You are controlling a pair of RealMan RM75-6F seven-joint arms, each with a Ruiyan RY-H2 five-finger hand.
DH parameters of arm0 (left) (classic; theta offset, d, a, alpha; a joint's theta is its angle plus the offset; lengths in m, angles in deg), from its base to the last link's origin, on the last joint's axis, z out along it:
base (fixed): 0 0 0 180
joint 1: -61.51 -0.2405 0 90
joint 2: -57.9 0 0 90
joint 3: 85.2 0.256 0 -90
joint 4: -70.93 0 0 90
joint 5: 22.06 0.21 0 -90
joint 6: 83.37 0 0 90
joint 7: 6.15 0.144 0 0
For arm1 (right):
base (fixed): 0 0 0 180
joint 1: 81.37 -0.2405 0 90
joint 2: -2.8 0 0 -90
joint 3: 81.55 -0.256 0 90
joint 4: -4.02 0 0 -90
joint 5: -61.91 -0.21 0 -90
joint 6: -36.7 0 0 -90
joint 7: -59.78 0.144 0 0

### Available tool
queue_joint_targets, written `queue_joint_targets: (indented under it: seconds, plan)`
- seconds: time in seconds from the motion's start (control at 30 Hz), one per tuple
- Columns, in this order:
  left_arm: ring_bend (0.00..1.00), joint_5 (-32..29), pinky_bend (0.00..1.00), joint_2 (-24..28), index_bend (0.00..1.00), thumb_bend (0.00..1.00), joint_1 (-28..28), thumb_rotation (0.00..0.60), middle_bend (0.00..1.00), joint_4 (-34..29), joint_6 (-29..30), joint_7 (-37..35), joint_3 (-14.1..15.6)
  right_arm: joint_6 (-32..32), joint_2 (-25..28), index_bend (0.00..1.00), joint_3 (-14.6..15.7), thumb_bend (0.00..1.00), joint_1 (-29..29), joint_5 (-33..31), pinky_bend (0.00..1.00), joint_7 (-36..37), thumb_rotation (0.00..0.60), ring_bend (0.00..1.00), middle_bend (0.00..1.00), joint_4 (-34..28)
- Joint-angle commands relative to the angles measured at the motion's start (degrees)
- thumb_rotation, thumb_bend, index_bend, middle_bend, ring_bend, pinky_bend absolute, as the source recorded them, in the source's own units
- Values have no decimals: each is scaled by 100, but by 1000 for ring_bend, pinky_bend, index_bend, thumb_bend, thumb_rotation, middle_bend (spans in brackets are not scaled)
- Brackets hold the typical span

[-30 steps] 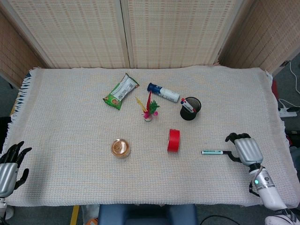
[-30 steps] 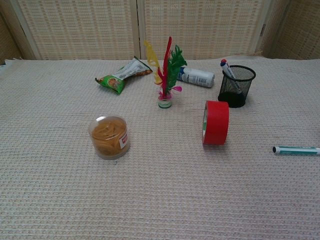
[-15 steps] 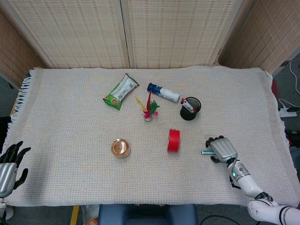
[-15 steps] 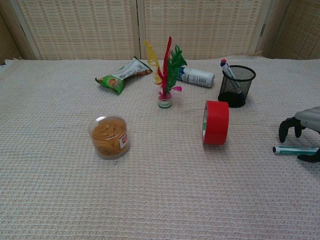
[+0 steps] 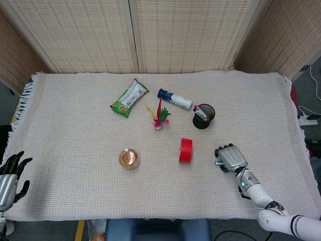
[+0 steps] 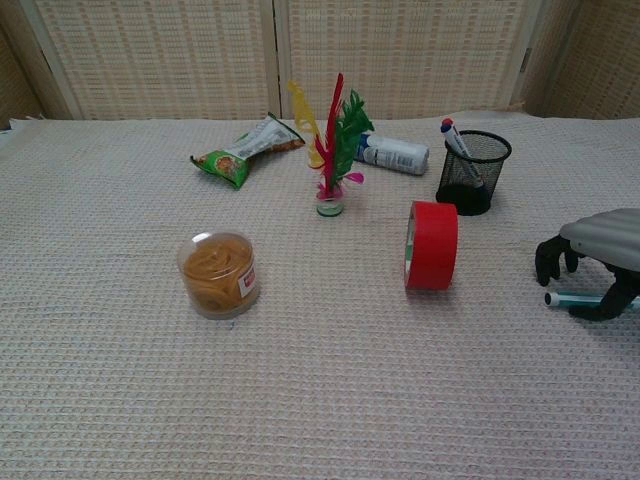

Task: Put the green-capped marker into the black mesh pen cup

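Observation:
The green-capped marker (image 6: 578,298) lies flat on the woven cloth at the right, and only its left tip (image 5: 218,163) shows in the head view. My right hand (image 5: 231,157) arches over it, fingers (image 6: 551,258) curled down on the far side and thumb on the near side, the marker still resting on the cloth. The black mesh pen cup (image 5: 203,116) stands upright further back, also seen as pen cup (image 6: 472,172), with a red-and-blue pen leaning in it. My left hand (image 5: 11,175) hangs off the table's front left corner, fingers apart and holding nothing.
A red tape roll (image 6: 431,245) stands on edge between the marker and the table's middle. A feather shuttlecock (image 6: 332,150), a white bottle (image 5: 174,99) and a snack bag (image 5: 129,98) lie at the back. A clear jar (image 6: 218,274) sits front left.
My right hand has moved left along the marker and come down over it, covering most of its body. The marker and the left hand have stayed put.

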Motion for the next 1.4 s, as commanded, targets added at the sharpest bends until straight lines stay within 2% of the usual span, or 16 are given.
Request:
queue_joint_targets:
  seconds: [0.03, 0.77, 1.2, 1.4]
  plan:
    - [0, 4, 215, 1, 189, 416, -2, 600, 8, 1, 9, -6, -4, -25, -7, 437, 28, 219, -28, -63, 287, -71, 600, 347, 290, -29]
    - [0, 23, 225, 11, 189, 417, -8, 600, 7, -11, 15, -32, 2, -363, -24, 584, 123, 219, -79, -207, 349, -160, 600, 410, 363, -93]
    - [0, 17, 234, 11, 189, 418, -5, 600, 7, -12, 2, -29, 3, -590, 41, 603, 132, 222, -57, -20, 373, 21, 600, 429, 403, -192]
    - [0, 23, 239, 18, 189, 417, -5, 600, 7, -15, 0, -39, 5, -982, 351, 603, -34, 222, -15, 226, 374, 214, 600, 431, 403, -631]
